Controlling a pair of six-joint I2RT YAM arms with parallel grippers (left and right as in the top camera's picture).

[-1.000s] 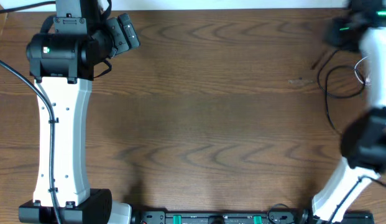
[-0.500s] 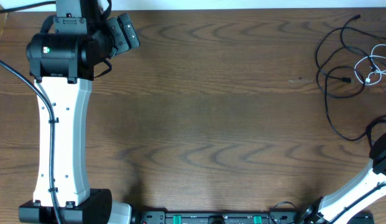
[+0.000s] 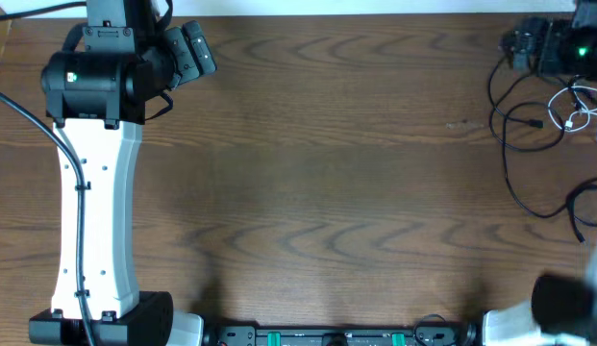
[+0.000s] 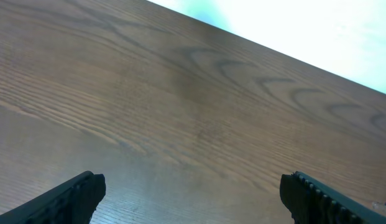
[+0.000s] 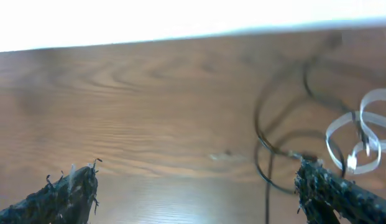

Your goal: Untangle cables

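Note:
The cables lie in a loose tangle at the table's right edge: thin black cords (image 3: pixel 507 168) looping round a shorter white one (image 3: pixel 579 117). My right gripper (image 3: pixel 525 48) is a blurred dark shape above the table's far right corner, just beyond the tangle. In the right wrist view that gripper (image 5: pixel 197 177) is open with mostly bare wood between its fingers. The black loops (image 5: pixel 257 127) and the white cord (image 5: pixel 339 122) lie to the right, near the right finger. My left gripper (image 3: pixel 197 53) stays at the far left, open (image 4: pixel 193 183) over bare table.
The wooden table (image 3: pixel 327 173) stretches between the two arms. The left arm's white link (image 3: pixel 91 202) runs along the left side. A black rail with green parts (image 3: pixel 327 336) lines the near edge. The right arm's base (image 3: pixel 543 312) sits at the near right corner.
The right arm, over the cables a second ago, rose and now hangs at the far right corner. Its jaws went from shut to open. The cables lie uncovered but for their far end. The left arm is still.

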